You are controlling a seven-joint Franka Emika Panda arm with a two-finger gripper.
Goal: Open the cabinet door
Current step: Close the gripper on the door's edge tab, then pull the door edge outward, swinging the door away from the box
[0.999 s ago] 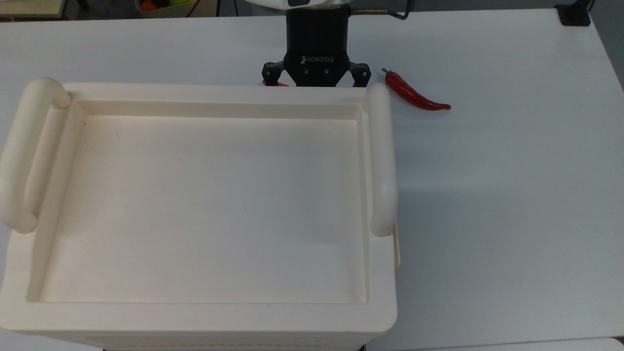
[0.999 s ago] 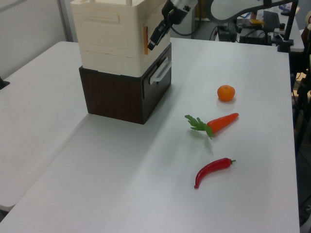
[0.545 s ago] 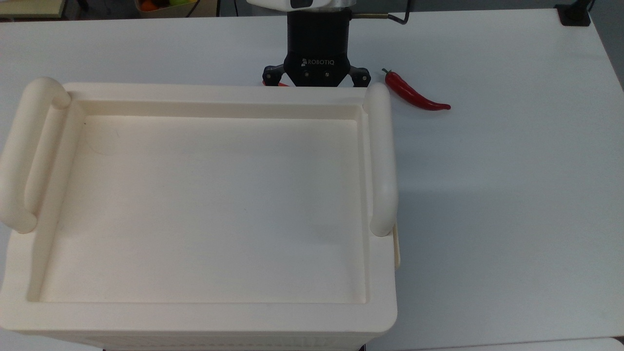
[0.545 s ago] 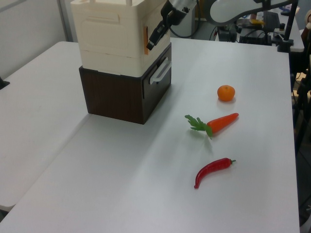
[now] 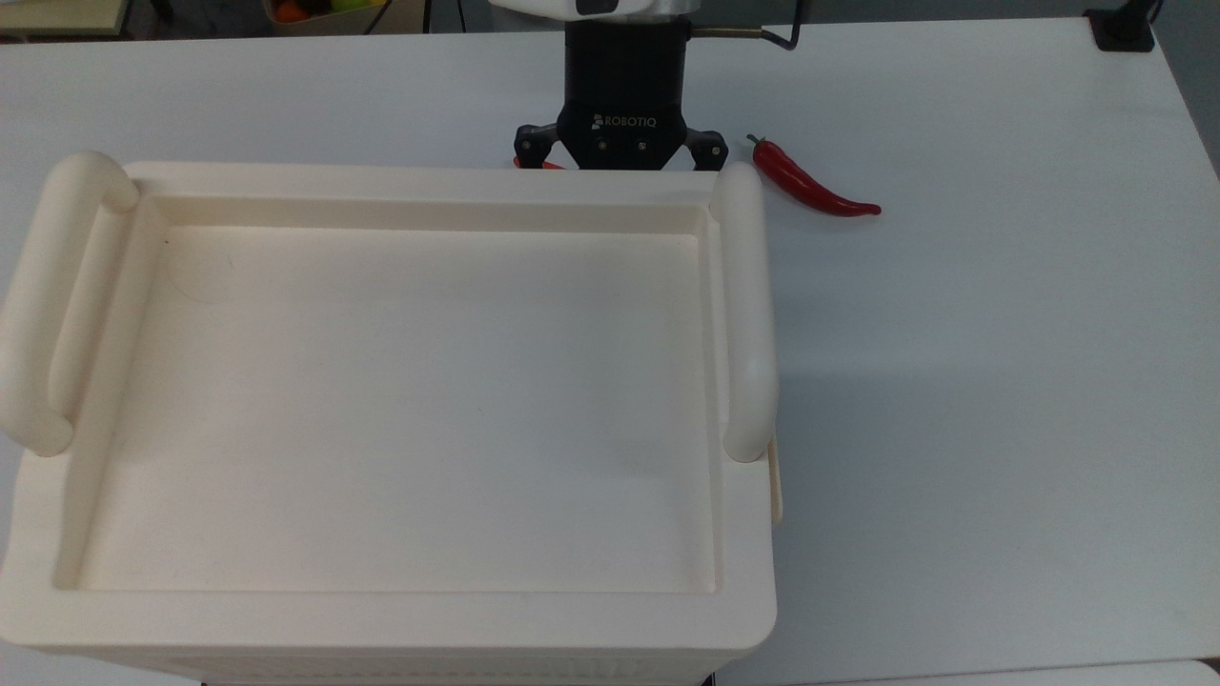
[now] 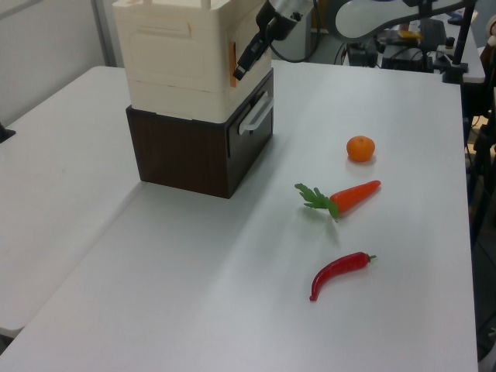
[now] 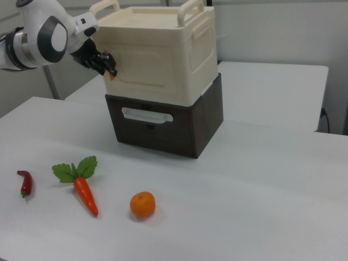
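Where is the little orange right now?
In the right view, the orange sits on the white table near the bottom, just right of the carrot and in front of the dark drawer box.

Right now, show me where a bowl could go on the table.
Bare table lies on the right view's right, beyond the orange, and behind the cabinet. It is crowded in the right view's lower left: chilli, carrot, orange. The gripper works at the cabinet's front edge.

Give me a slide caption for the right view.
Pincer at the cream cabinet's door edge; vegetables lie in front.
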